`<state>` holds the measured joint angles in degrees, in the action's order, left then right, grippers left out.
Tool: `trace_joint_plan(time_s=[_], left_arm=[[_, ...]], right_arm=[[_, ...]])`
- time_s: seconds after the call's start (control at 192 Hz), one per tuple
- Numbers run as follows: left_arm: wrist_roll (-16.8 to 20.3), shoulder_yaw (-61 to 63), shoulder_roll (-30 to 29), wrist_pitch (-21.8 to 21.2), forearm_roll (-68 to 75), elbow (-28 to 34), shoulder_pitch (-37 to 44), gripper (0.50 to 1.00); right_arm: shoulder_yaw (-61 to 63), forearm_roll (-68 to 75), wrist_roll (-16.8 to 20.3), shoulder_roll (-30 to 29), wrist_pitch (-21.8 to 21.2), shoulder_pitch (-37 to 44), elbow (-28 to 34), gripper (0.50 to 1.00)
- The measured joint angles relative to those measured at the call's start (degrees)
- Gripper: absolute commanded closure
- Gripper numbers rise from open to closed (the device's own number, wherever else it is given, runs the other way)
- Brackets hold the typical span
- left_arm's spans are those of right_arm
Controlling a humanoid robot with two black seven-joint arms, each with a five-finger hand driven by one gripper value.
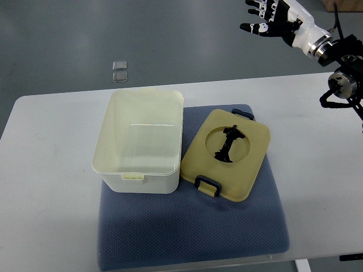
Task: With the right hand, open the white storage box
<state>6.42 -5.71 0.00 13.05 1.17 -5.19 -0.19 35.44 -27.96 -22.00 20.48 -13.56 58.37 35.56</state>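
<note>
The white storage box (139,139) stands open on a blue mat (193,226), its inside bare. Its cream lid (227,153) lies right side up on the mat, leaning against the box's right side, with dark blue clips and a black handle part in its round recess. My right hand (262,17) is raised well above and beyond the table's far right corner, fingers spread, holding nothing. The left arm is out of view.
The white table (51,187) carries the mat. Two small clear squares (119,71) lie on the grey floor beyond the table's far edge. A black joint of my right arm (343,85) hangs over the table's right end.
</note>
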Motion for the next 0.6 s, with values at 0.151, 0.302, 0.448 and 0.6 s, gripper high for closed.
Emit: trace_joint_plan(time_s=[0.151, 0.302, 0.448, 0.6], left_arm=[[0.0, 0.0, 0.0, -0.01, 0.0, 0.0, 0.02, 0.5], [0.0, 0.0, 0.0, 0.0, 0.0, 0.0, 0.01, 0.5], [0.0, 0.0, 0.0, 0.0, 0.01, 0.0, 0.02, 0.5], [0.0, 0.0, 0.0, 0.0, 0.02, 0.0, 0.01, 0.5]], right_arm=[[6.65, 1.7, 7.2, -3.41, 3.99, -2.43, -3.51, 0.593], [11.77, 1.61, 11.9, -6.27, 4.43, -3.71, -7.01, 0.579], [16.36, 1.37, 12.59, -9.23, 4.43, -6.29, -9.29, 0.572], [18.08, 1.46, 12.15, -11.88, 4.47, -8.25, -9.7, 0.572]])
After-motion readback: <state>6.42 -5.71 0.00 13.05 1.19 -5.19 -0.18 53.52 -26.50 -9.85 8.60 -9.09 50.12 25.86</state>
